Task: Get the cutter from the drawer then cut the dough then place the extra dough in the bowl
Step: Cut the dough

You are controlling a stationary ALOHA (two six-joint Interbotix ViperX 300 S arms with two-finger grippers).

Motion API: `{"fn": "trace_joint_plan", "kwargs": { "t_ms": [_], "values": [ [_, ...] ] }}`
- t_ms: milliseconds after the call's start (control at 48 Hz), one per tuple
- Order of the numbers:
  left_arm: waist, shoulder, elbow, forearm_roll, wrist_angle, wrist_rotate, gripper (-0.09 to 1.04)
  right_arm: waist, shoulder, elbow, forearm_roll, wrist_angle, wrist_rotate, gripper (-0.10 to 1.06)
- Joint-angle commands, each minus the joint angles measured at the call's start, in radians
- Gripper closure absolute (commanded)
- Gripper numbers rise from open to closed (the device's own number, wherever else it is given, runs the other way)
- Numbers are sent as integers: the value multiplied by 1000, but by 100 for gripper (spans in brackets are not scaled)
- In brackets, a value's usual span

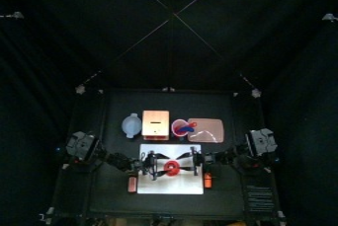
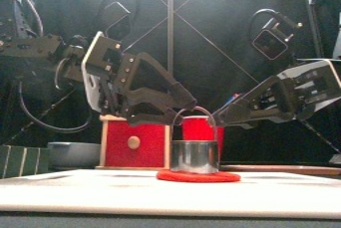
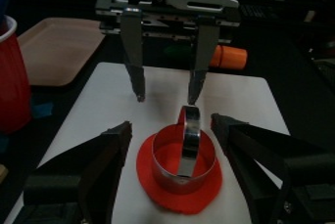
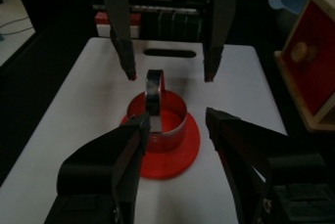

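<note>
left gripper (image 3: pixel 170 128) and right gripper (image 4: pixel 177 120) spread — cutter (image 2: pixel 196 150) stands on dough (image 2: pixel 198 177) between; cup (image 1: pixel 183 127) beside tray (image 1: pixel 214 131).

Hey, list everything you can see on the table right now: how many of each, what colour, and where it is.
cutting board: one, white, front middle of the table
dough: one flat disc, red, on the board
cutter: one, metal, standing on the dough, wire handle up
wooden box: one, pale with a red drawer front, behind the board, left of centre
bowl: one, blue-grey, just left of the box
tray: one, pink, right of the box
cup: one, red, at the tray's left end
left gripper: one, black, open, low over the board left of the cutter
right gripper: one, black, open, low over the board right of the cutter
</note>
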Motion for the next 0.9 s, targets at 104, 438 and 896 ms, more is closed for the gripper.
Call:
{"fn": "trace_joint_plan", "kwargs": {
  "t_ms": [104,438,896],
  "values": [
    [-8,-21,-17,5,8,3,-4,6,8,-44,5,-2,5,12],
    [-3,-18,-18,11,8,5,-3,17,52,-77,11,18,5,12],
    [2,-21,-20,21,20,3,-3,38,41,-75,26,66,5,12]
  ]
}}
